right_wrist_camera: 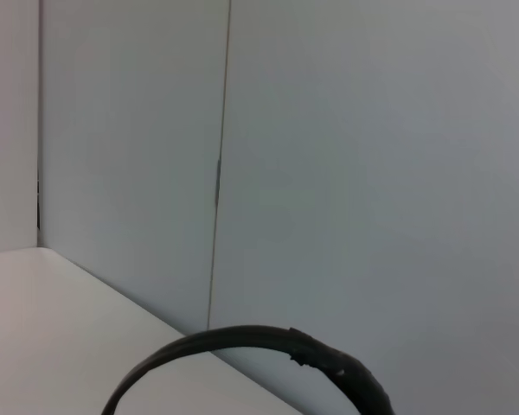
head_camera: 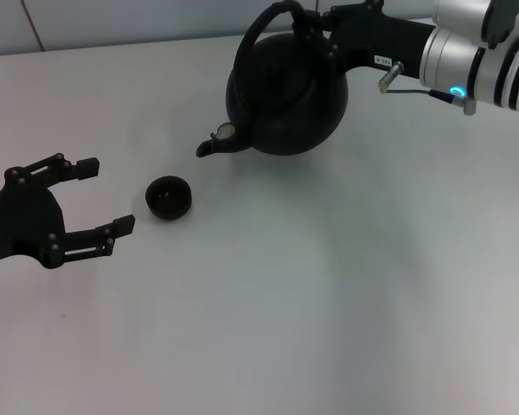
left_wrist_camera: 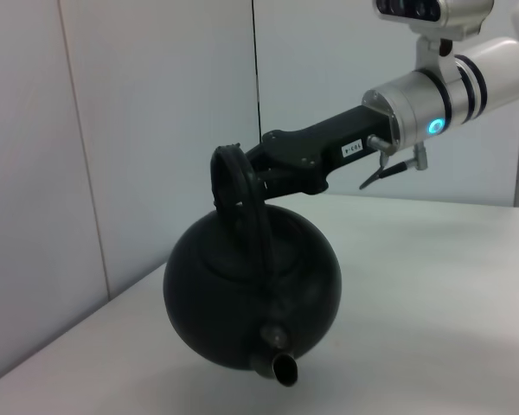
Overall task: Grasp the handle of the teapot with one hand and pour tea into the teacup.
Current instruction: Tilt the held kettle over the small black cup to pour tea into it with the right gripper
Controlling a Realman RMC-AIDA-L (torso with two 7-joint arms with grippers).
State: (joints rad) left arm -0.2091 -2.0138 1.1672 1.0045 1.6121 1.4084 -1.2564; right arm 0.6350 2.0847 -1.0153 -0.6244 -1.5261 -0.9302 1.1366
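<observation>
Head view, I see my right gripper (head_camera: 304, 28) clamped on the handle (head_camera: 261, 24), teapot (head_camera: 285, 95) tipped spout-down beyond the teacup (head_camera: 169, 197), left gripper (head_camera: 104, 197) spread wide, empty, beside the teacup.

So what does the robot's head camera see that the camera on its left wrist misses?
Only the head view shows the teacup on the table and the open left gripper beside it. Both views show the teapot lifted clear of the table, spout tipped down. Both show the right gripper clamped on the handle.
</observation>
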